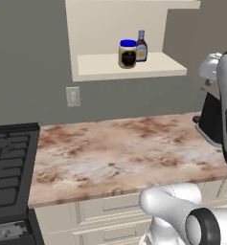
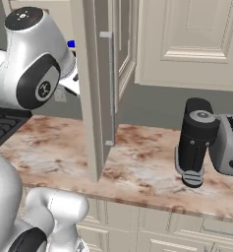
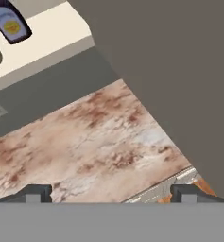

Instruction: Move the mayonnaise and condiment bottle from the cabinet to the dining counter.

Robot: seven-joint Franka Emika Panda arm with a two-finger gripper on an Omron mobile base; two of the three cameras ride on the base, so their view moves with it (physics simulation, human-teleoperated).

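The mayonnaise [image 1: 127, 53] stood on the open cabinet's [image 1: 134, 67] pale shelf, with the condiment bottle [image 1: 141, 46] just beside it and slightly behind, both upright above the marbled counter [image 1: 119, 148] and well apart from the arm. In the hand view the gripper [image 3: 111, 194] hung over that counter with its jaws spread wide and nothing between them, the bottle showing at the view's upper left corner. In the right base view the cabinet door [image 2: 101, 83] stood swung open, and a dark coffee machine [image 2: 195, 140] and a toaster [image 2: 230, 145] sat on the counter.
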